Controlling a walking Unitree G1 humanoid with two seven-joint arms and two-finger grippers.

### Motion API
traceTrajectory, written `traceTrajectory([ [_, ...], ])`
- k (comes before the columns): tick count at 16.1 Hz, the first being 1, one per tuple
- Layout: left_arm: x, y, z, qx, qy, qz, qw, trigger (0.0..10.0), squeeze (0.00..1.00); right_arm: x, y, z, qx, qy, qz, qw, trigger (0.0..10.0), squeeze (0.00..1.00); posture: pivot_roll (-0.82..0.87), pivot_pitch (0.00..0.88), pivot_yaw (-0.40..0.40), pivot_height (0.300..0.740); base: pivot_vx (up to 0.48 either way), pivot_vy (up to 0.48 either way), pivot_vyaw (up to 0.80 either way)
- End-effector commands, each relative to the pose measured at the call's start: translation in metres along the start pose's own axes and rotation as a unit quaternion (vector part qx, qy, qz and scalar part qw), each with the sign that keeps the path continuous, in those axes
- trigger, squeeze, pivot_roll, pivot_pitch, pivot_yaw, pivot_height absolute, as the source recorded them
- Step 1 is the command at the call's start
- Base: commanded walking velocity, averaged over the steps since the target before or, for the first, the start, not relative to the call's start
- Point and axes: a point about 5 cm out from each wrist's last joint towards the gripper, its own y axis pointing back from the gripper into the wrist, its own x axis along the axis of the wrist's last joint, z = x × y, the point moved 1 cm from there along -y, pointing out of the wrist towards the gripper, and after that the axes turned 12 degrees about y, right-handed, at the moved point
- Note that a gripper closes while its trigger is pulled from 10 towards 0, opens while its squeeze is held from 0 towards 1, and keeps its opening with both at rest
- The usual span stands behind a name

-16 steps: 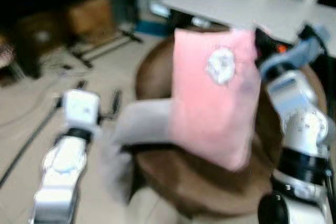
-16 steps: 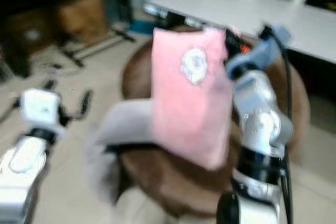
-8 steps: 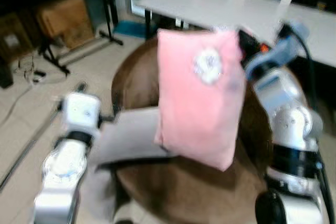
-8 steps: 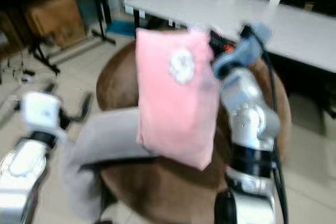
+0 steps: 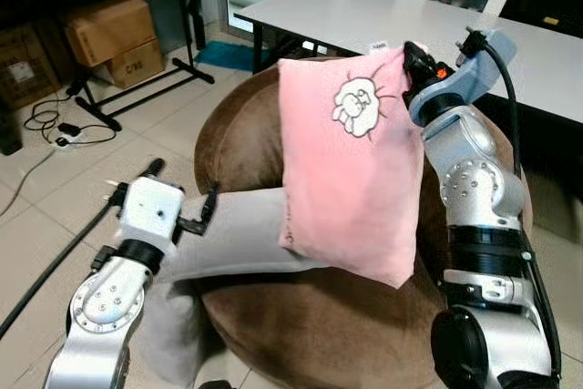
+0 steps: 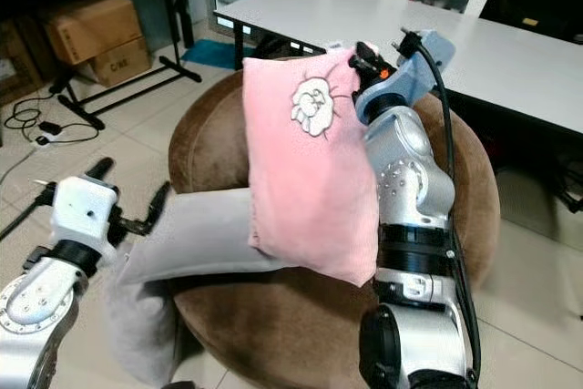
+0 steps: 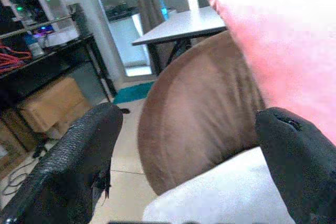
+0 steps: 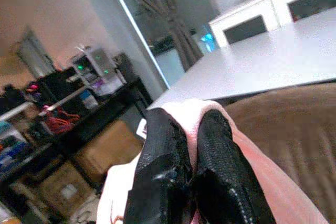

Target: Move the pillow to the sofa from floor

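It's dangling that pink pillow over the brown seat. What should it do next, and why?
Probably lower it. The right gripper pinches the pink pillow by its top corner, and it hangs just above the brown sofa, beside a grey cushion. The left gripper is open.

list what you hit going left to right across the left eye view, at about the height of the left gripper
left gripper with open fingers → grey cushion → pink pillow, hanging from the right gripper → right arm
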Motion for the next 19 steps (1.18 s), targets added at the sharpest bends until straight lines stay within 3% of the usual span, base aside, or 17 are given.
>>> traceTrajectory([
  [1, 0.001, 0.002, 0.007, -0.030, 0.003, -0.008, 1.000, 10.0, 0.00, 0.006, -0.013, 0.005, -0.024, 0.017, 0.019, 0.999, 10.0, 0.00, 0.07, 0.000, -0.061, 0.740, 0.000, 0.000, 0.00],
  [3, 0.001, 0.005, 0.011, -0.054, 0.006, -0.019, 0.998, 10.0, 0.00, -0.009, -0.031, 0.013, -0.070, 0.045, -0.013, 0.996, 10.0, 0.00, 0.07, 0.000, -0.062, 0.740, 0.000, 0.000, 0.00],
  [6, 0.001, 0.007, 0.012, -0.065, 0.007, -0.027, 0.997, 10.0, 0.00, -0.025, -0.041, 0.016, -0.117, 0.115, -0.065, 0.984, 10.0, 0.00, 0.08, 0.000, -0.064, 0.740, 0.000, 0.000, 0.00],
  [7, 0.001, 0.008, 0.011, -0.066, 0.007, -0.029, 0.997, 10.0, 0.00, -0.028, -0.042, 0.015, -0.119, 0.127, -0.078, 0.982, 10.0, 0.82, 0.10, 0.000, -0.071, 0.740, 0.000, 0.000, 0.00],
  [8, 0.001, 0.009, 0.010, -0.068, 0.007, -0.032, 0.997, 10.0, 0.00, -0.027, -0.044, 0.020, -0.145, 0.129, -0.085, 0.977, 10.0, 1.00, 0.11, 0.000, -0.079, 0.740, 0.000, 0.000, 0.00],
  [11, 0.003, 0.011, 0.008, -0.063, 0.007, -0.036, 0.997, 10.0, 0.00, -0.001, -0.051, 0.026, -0.173, 0.166, -0.056, 0.969, 10.0, 1.00, 0.12, 0.000, -0.090, 0.740, 0.000, 0.000, 0.00],
  [13, 0.000, 0.012, 0.006, -0.051, 0.006, -0.043, 0.998, 10.0, 0.00, 0.018, -0.055, 0.026, -0.165, 0.171, -0.034, 0.971, 10.0, 1.00, 0.12, 0.000, -0.097, 0.740, 0.000, 0.000, 0.00],
  [15, 0.000, 0.010, 0.007, -0.052, 0.008, -0.042, 0.998, 10.0, 0.00, 0.021, -0.056, 0.028, -0.154, 0.173, -0.035, 0.972, 10.0, 1.00, 0.12, 0.000, -0.093, 0.740, 0.000, 0.000, 0.00],
  [16, 0.001, 0.006, 0.007, -0.037, 0.011, -0.034, 0.999, 10.0, 0.00, 0.019, -0.057, 0.023, -0.109, 0.141, -0.031, 0.983, 10.0, 0.83, 0.11, 0.000, -0.088, 0.740, 0.000, 0.000, 0.00],
  [17, 0.001, 0.006, 0.007, -0.037, 0.011, -0.034, 0.999, 10.0, 0.00, 0.019, -0.057, 0.023, -0.109, 0.141, -0.031, 0.983, 10.0, 0.83, 0.11, 0.000, -0.088, 0.740, 0.000, 0.000, 0.00],
  [18, 0.000, 0.001, 0.003, 0.011, 0.031, -0.023, 0.999, 10.0, 0.00, 0.006, -0.053, 0.021, -0.040, 0.135, -0.014, 0.990, 10.0, 0.00, 0.09, 0.000, -0.078, 0.740, 0.000, 0.000, 0.00],
  [19, -0.001, 0.000, 0.002, 0.022, 0.034, -0.023, 0.999, 10.0, 0.00, 0.001, -0.050, 0.023, -0.034, 0.136, -0.014, 0.990, 10.0, 0.00, 0.08, 0.000, -0.076, 0.740, 0.000, 0.000, 0.00],
])
